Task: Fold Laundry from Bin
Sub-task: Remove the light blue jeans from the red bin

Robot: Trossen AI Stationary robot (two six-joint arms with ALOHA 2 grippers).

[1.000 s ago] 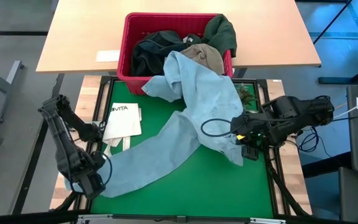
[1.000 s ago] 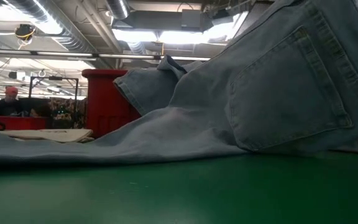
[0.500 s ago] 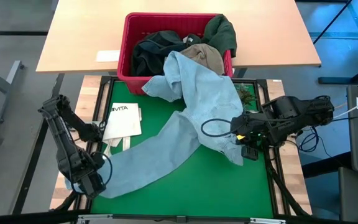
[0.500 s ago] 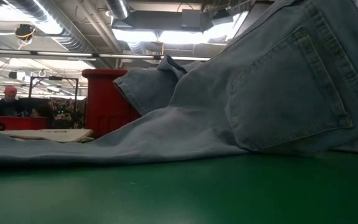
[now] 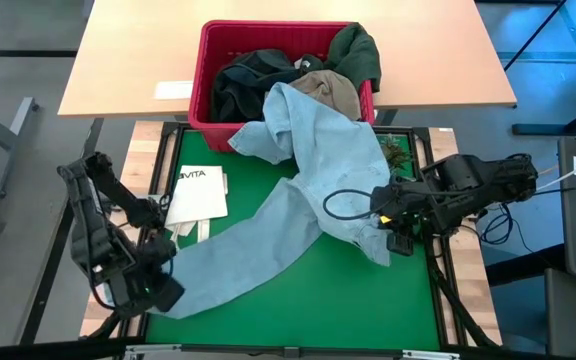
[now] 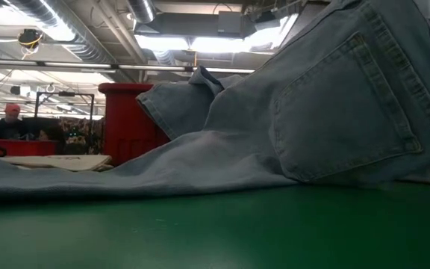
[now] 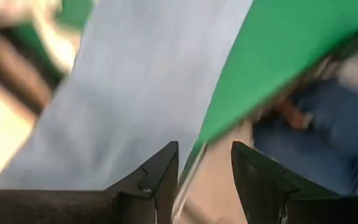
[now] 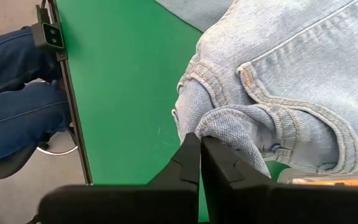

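The left tool [image 5: 158,290] is held low at the near left corner with its fingers [image 7: 160,174] parted and nothing between them. The right tool [image 5: 388,222] is extended leftward from the right side, fingers pressed together.

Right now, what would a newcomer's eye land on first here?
The light blue jeans, spilling out of the red bin and sprawling diagonally across the green mat. The right end effector is shut on their waistband at the mat's right side, while the left end effector sits open by the leg's end.
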